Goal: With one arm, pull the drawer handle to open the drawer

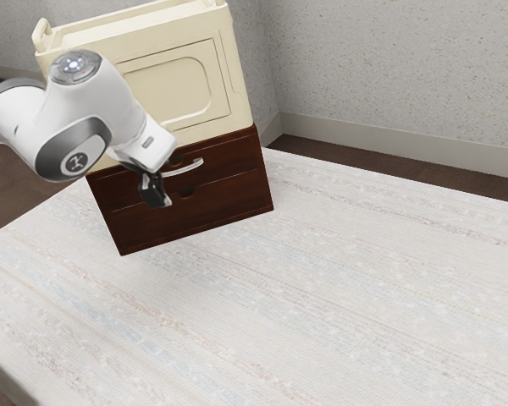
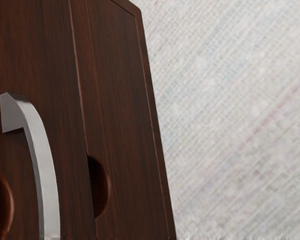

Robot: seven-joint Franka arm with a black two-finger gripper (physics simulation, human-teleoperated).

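The pincer (image 1: 157, 191) is near the curved silver handle (image 1: 184, 167) of the brown drawer (image 1: 229, 158). I cannot tell how wide the pincer stands.

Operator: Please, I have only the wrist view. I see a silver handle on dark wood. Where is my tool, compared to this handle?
Observer: In the exterior view, the tool is by the handle's end toward that view's left. I cannot tell if they touch.
Operator: Thank you. Is there something standing on top of the dark wood?
Observer: Yes, a cream cabinet stands on the dark wooden unit.
Operator: And from which side does my arm come, please?
Observer: The arm comes in from the exterior view's left, in front of part of the cream cabinet.
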